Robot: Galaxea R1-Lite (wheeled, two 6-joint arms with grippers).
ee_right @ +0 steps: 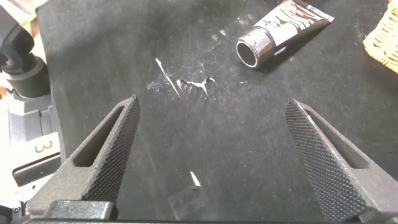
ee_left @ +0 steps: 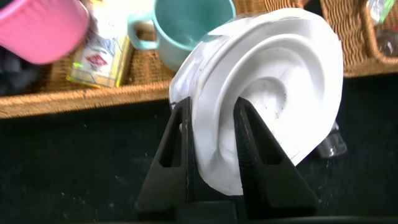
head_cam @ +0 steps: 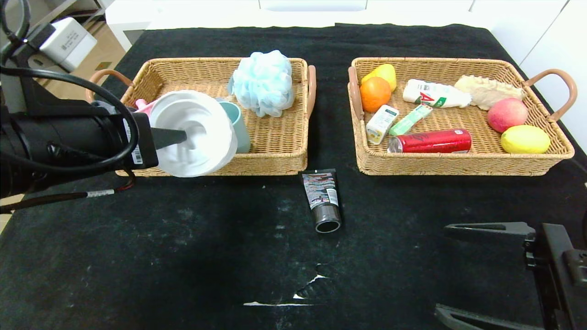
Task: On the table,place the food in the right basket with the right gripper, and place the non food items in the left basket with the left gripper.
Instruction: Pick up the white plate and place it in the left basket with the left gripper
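Note:
My left gripper [head_cam: 183, 136] is shut on the round white ridged disc [head_cam: 195, 133], gripping its rim [ee_left: 211, 106] above the front left corner of the left basket [head_cam: 275, 162]. The pink pot [head_cam: 143, 106] lies in that basket, mostly hidden behind the disc. The black squeeze tube [head_cam: 322, 199] lies on the table [head_cam: 183, 252] between the baskets, cap towards me. In the right basket [head_cam: 458, 165] lie the red soda can [head_cam: 431, 141], the drink carton [head_cam: 381, 123] and the candy stick [head_cam: 411, 119]. My right gripper [head_cam: 442, 269] hovers open over bare cloth at the near right [ee_right: 212, 106].
A teal mug [head_cam: 238, 123] and a blue bath pouf [head_cam: 263, 82] sit in the left basket. The right basket also holds an orange [head_cam: 375, 93], a lemon [head_cam: 525, 139], a peach [head_cam: 507, 114] and a white bottle [head_cam: 435, 94]. The cloth is torn near the front [head_cam: 312, 286].

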